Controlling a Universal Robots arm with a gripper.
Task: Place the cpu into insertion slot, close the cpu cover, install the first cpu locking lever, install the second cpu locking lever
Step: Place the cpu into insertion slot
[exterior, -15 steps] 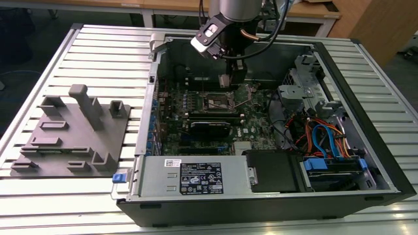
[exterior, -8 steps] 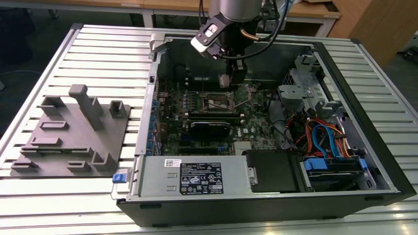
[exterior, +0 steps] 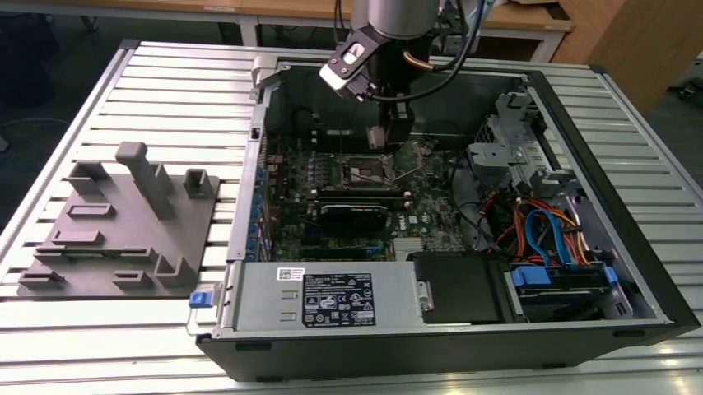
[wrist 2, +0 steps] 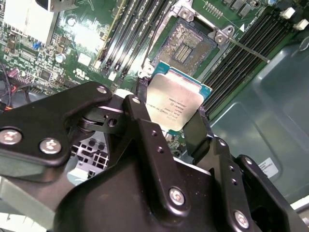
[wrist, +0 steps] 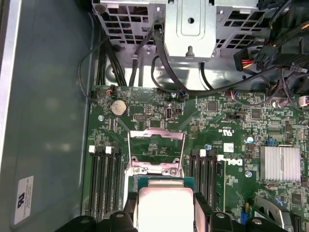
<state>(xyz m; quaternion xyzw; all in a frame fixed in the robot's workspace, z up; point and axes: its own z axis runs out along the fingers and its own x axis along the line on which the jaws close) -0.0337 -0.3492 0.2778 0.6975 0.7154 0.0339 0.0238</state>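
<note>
Plainly, the cpu (wrist 2: 176, 99) is gripped by the claw (wrist 2: 171, 110). Its two black fingers (wrist 2: 141, 96) are closed on opposite edges of the chip, and the silvery metal top is turned toward the camera in both wrist views. The insertion slot (wrist 2: 187, 44) lies just beyond the claw's fingertips, uncovered, with its dark contact field exposed; the cpu is not seated in it. In the first wrist view the cpu cover (wrist: 157, 132) is seen swung up and standing open on the side of the slot away from the claw, with the green circuit board (wrist: 227, 121) visible through its window. Long black memory slots (wrist 2: 133, 36) are laid out on both flanks of the claw. In the exterior view the claw (exterior: 381, 138) is seen inside the open computer case (exterior: 439, 358), above the board, with the slot (exterior: 363, 170) close beneath its tip.
</note>
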